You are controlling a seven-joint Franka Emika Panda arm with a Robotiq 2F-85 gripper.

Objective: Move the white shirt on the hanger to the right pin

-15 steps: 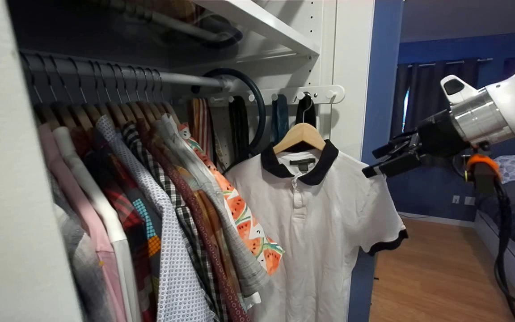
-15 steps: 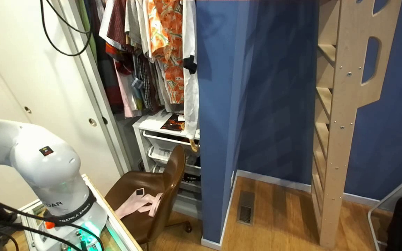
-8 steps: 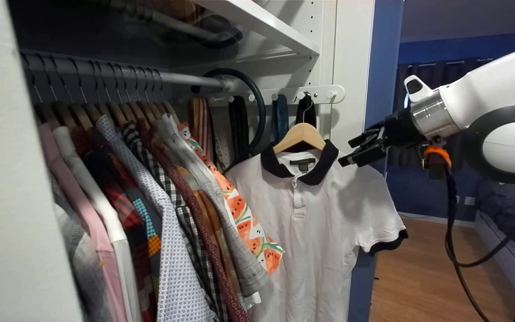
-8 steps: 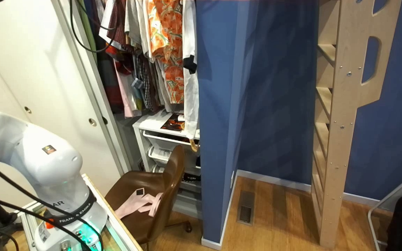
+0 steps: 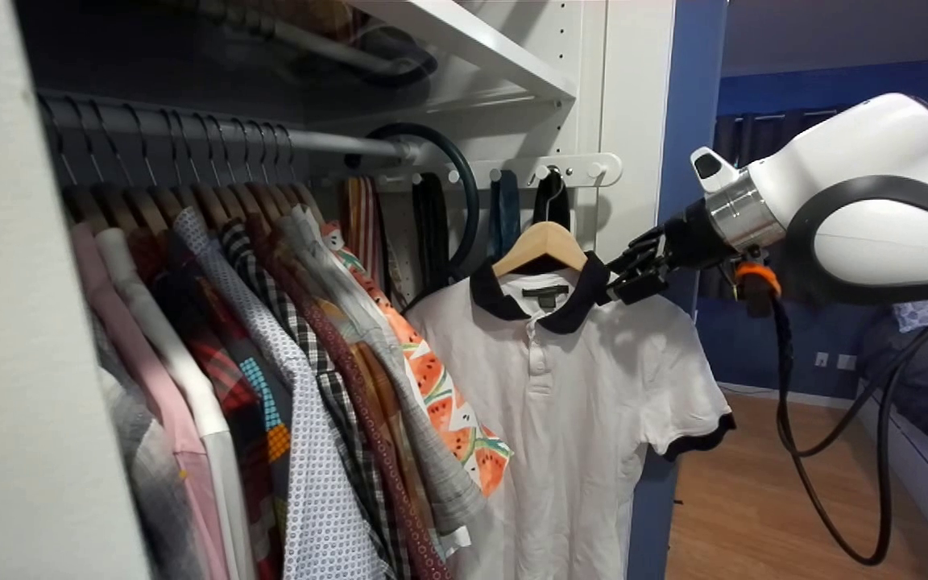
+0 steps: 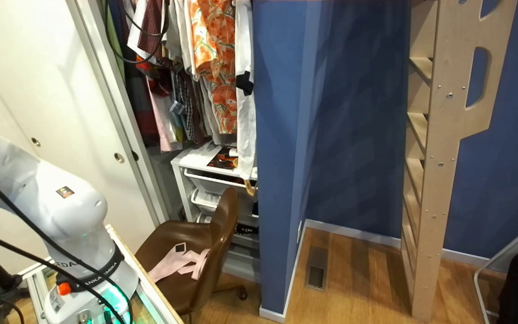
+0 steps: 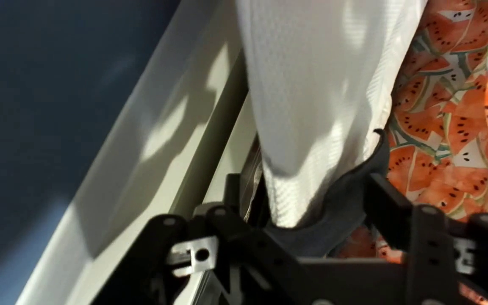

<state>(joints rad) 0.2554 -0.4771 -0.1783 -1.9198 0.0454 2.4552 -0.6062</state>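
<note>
The white shirt [image 5: 585,427] with black collar hangs on the light wooden hanger [image 5: 545,245]. The hanger's metal hook is at a pin [image 5: 543,171] on the white rack, where a dark strip also hangs. The right pin [image 5: 595,170] at the rack's end is bare. My gripper [image 5: 611,280] is open beside the collar at the shirt's shoulder. In the wrist view, the shirt's shoulder [image 7: 311,97] and dark collar lie between the spread fingers [image 7: 303,190]; the hanger is hidden there. In an exterior view the shirt [image 6: 246,121] shows edge-on, and the gripper is out of view.
Patterned shirts, with a watermelon one [image 5: 432,379] nearest, hang left of the polo. A dark hoop [image 5: 470,193] and ties hang behind. A shelf [image 5: 480,40] is above. The closet's side panel [image 5: 633,129] stands right of the rack. A chair [image 6: 182,234] stands below.
My gripper has moved left and slightly up toward the collar, from in front of the shirt's sleeve side. It has begun to close. The shirt and hanger have not visibly moved.
</note>
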